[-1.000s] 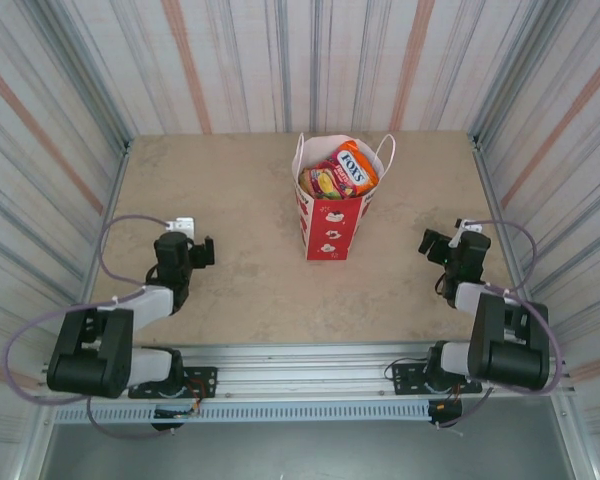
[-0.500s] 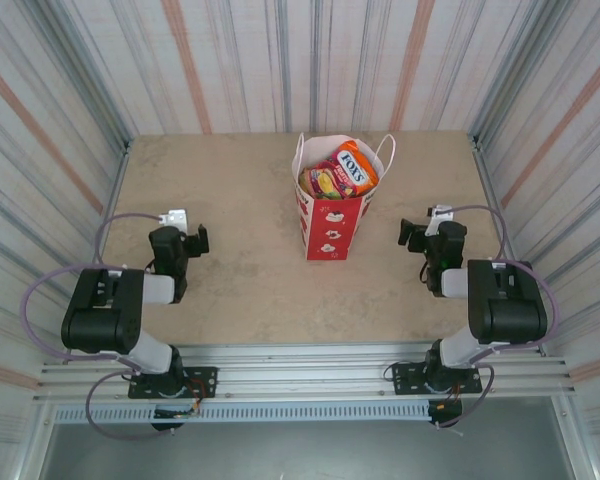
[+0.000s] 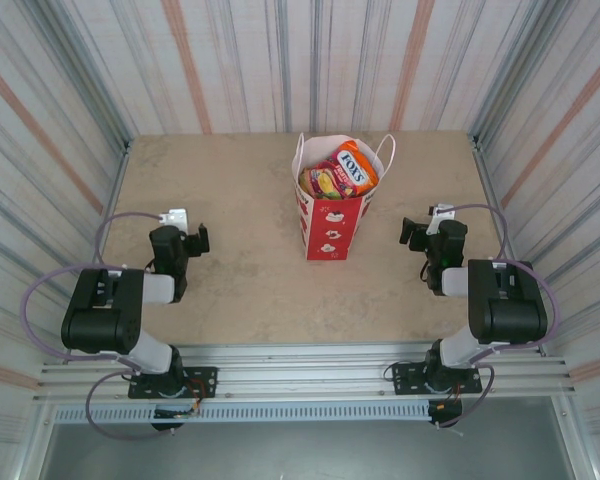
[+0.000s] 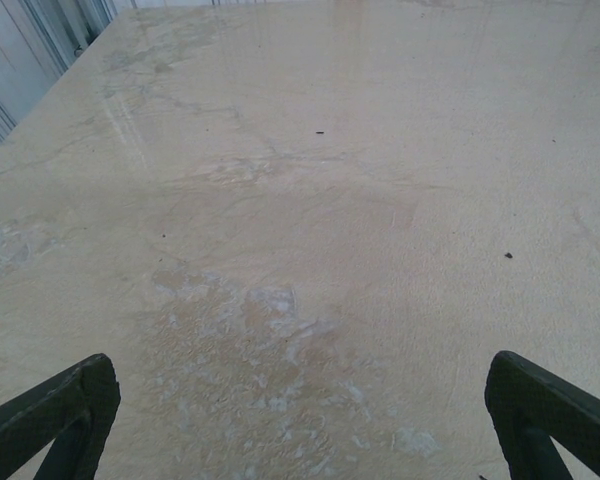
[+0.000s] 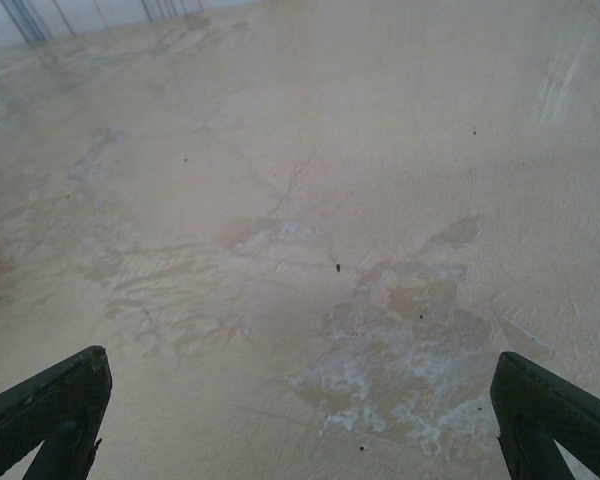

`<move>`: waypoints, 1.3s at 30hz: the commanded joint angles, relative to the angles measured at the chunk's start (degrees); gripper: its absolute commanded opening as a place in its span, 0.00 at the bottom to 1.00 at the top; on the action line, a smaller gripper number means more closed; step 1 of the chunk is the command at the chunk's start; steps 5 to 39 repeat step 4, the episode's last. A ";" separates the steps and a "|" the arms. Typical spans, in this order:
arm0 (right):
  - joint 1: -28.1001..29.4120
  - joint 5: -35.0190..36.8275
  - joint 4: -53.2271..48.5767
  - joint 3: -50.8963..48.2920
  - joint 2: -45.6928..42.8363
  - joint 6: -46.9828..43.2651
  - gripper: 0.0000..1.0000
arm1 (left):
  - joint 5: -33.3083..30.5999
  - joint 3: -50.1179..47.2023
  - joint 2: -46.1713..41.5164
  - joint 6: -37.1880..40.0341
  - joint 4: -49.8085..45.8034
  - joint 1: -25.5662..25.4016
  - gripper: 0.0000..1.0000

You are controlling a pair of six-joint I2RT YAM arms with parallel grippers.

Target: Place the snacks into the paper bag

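The beige counter point(image 3: 230, 200) carries the paper bag point(image 3: 332, 230), which stands upright with its mouth open. The snacks point(image 3: 342, 172) sit inside the bag's top, a red-orange FOX'S packet uppermost. The left tool point(image 3: 195, 240) is well to the bag's left and the right tool point(image 3: 410, 232) just to its right. Both are spread wide and hold nothing.

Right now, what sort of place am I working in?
Most likely a purpose-built robot test cell, not a home or shop: striped corrugated walls box in a marble-look table, with an aluminium mounting rail along its near edge.
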 commanded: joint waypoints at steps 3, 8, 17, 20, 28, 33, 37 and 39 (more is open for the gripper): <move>-0.24 0.66 -0.40 0.93 0.20 -1.39 0.99 | 0.92 0.94 -0.76 -0.14 0.07 0.03 0.99; -0.30 0.56 -0.40 0.92 0.14 -1.34 0.99 | 0.72 0.83 -0.85 0.07 0.34 -0.12 0.99; -0.30 0.56 -0.40 0.92 0.14 -1.34 0.99 | 0.72 0.83 -0.85 0.07 0.34 -0.12 0.99; -0.30 0.56 -0.40 0.92 0.14 -1.34 0.99 | 0.72 0.83 -0.85 0.07 0.34 -0.12 0.99; -0.30 0.56 -0.40 0.92 0.14 -1.34 0.99 | 0.72 0.83 -0.85 0.07 0.34 -0.12 0.99; -0.30 0.56 -0.40 0.92 0.14 -1.34 0.99 | 0.72 0.83 -0.85 0.07 0.34 -0.12 0.99; -0.30 0.56 -0.40 0.92 0.14 -1.34 0.99 | 0.72 0.83 -0.85 0.07 0.34 -0.12 0.99; -0.30 0.56 -0.40 0.92 0.14 -1.34 0.99 | 0.72 0.83 -0.85 0.07 0.34 -0.12 0.99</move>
